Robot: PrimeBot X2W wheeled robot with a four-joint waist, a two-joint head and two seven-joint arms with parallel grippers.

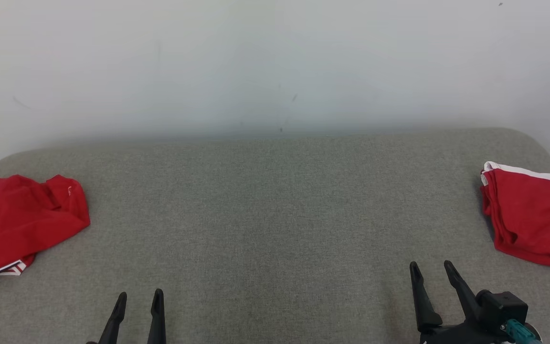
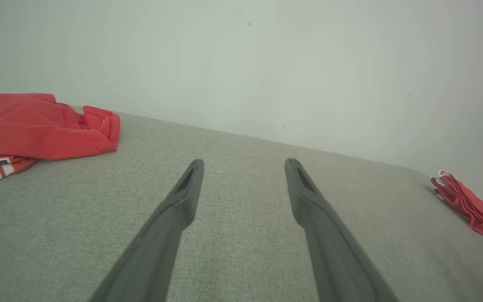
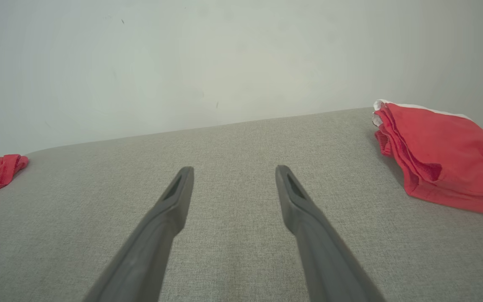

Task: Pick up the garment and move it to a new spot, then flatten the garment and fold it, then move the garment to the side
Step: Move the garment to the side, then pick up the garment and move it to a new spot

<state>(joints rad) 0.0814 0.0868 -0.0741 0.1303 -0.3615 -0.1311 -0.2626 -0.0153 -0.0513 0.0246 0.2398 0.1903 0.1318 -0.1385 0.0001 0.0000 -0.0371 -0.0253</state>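
The left gripper (image 1: 140, 292) and right gripper (image 1: 430, 263) sit low over the grey padded surface (image 1: 275, 205), both with jaws spread wide and holding nothing. A crumpled red garment (image 1: 22, 220) with striped trim at its near edge lies well off to the left of the left gripper, a little beyond its fingertips. A folded red garment (image 1: 530, 215) with a white band lies to the right of the right gripper, apart from it.
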